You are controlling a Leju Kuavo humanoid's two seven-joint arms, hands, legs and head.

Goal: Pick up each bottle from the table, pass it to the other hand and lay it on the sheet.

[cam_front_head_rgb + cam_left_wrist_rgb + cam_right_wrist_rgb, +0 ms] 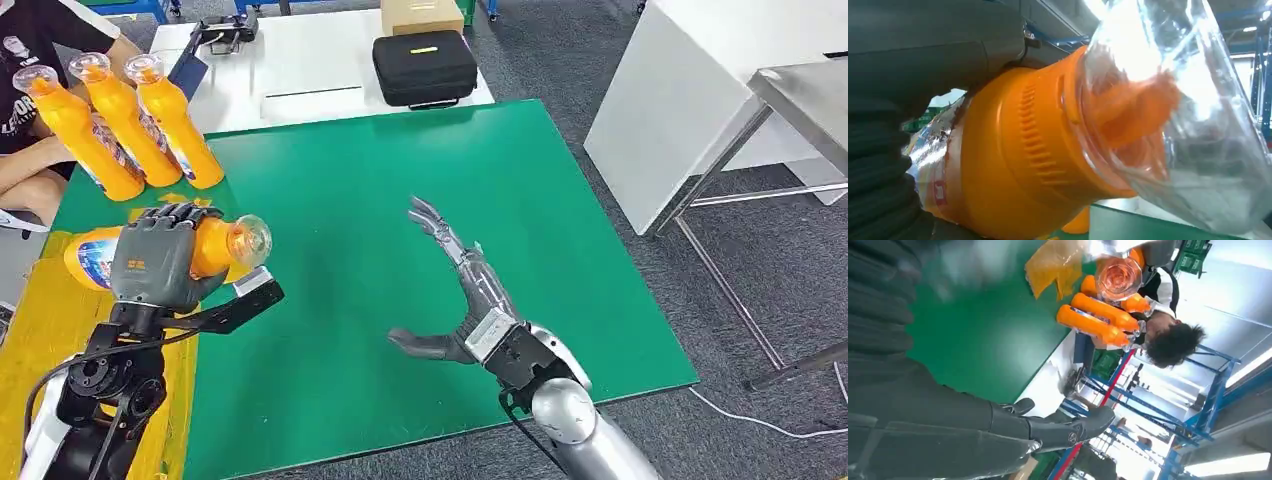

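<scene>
L hand (160,258) grips an orange bottle (215,247) round its body, held sideways above the bench's (400,200) L side, clear cap pointing toward the R hand (455,300). Left wrist view: same bottle (1023,150) up close, ribbed orange shoulder + clear cap, dark fingers wrapped behind it. R hand holds nothing, fingers spread wide and stretched fwd, thumb out to the side, above mid-bench, well apart from the bottle. Right wrist view: R hand's fingers (1068,427) extended, nothing in them.

Three more orange bottles (125,125) stand upright in a row at the bench's far L corner, just beside each other. Yellow sheet (40,320) lies on the bench's L edge, under/near the L arm. Person's arm (30,175) rests by the far L corner. Black case (425,65) + cardboard box (420,15) sit on a white table (310,80) behind the bench.
</scene>
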